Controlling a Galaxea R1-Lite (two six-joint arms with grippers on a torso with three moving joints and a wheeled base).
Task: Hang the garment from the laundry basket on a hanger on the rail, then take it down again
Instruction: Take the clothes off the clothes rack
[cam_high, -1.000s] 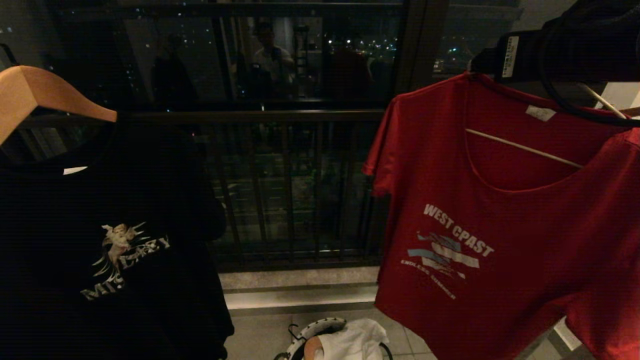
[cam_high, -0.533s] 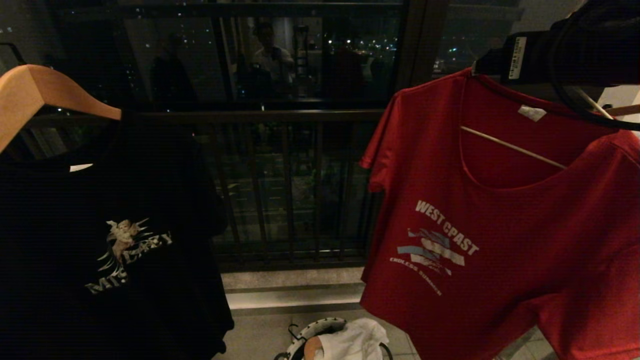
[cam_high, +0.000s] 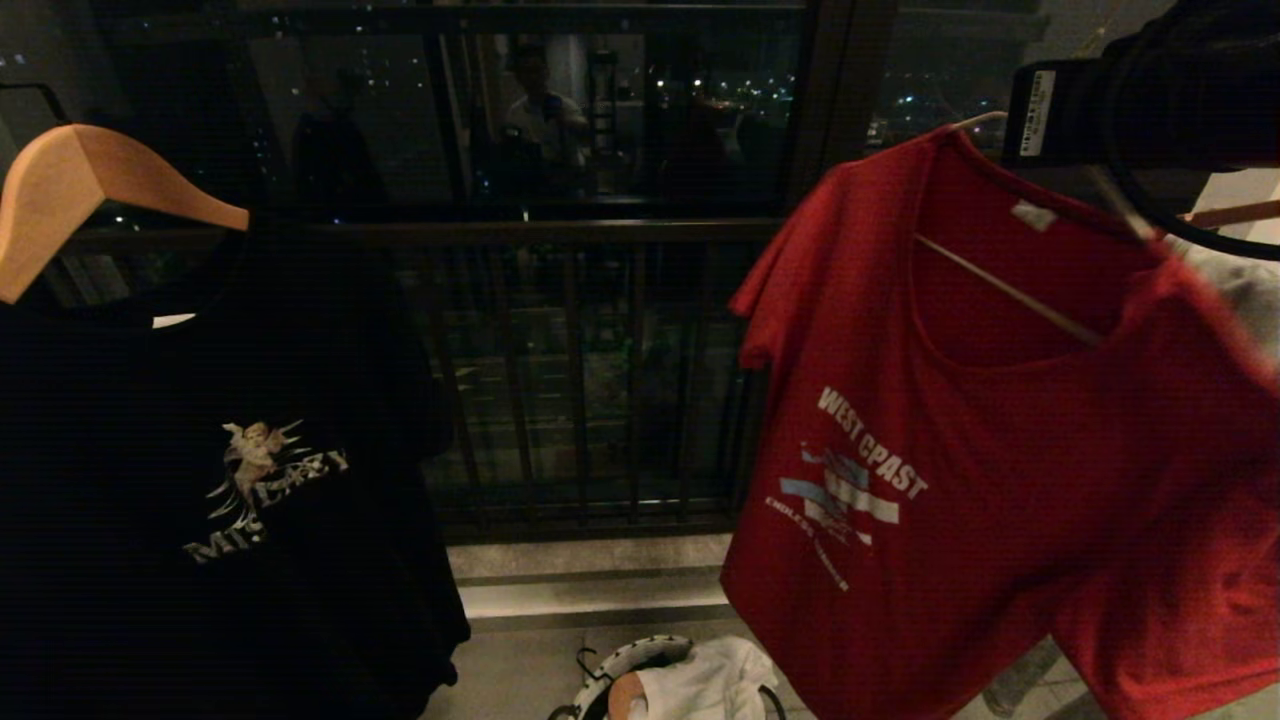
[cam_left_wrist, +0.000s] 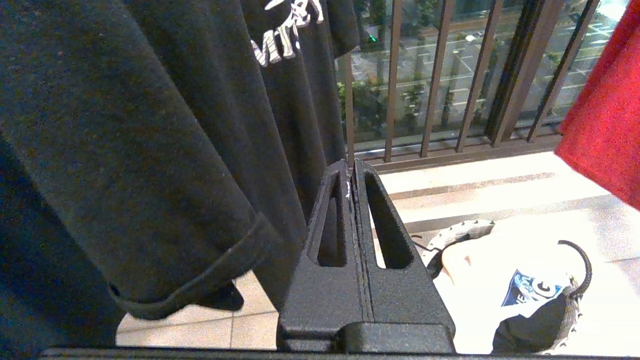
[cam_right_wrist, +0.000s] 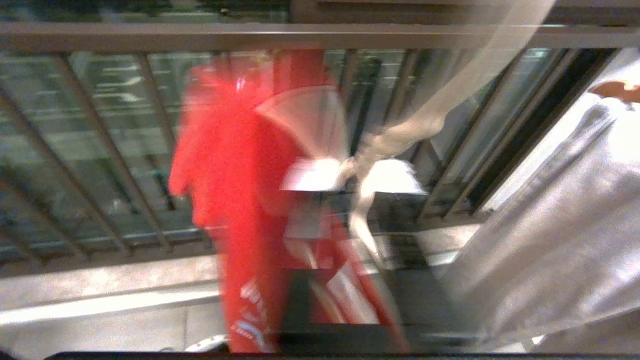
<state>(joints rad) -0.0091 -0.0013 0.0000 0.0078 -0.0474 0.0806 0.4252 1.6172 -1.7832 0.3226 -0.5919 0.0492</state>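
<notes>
The garment (cam_high: 980, 480), a red T-shirt, hangs on the thin white hanger (cam_high: 1010, 292), whose wire crosses the open neckline, high on the right of the head view. It hangs tilted, the near shoulder lower, but the hanger is being borne by the rail, not by the arm. The right hand (cam_right_wrist: 350, 280) sits by the hanger's neck, its jaws shut; what they clamp is too blurred to tell. The left hand (cam_left_wrist: 351, 175) is parked low with jaws together, holding nothing, beside the black T-shirt (cam_high: 220, 480) on its wooden hanger (cam_high: 90, 190). The laundry basket (cam_high: 625, 665) waits on the floor below, a white cloth (cam_high: 710, 680) lying in it.
</notes>
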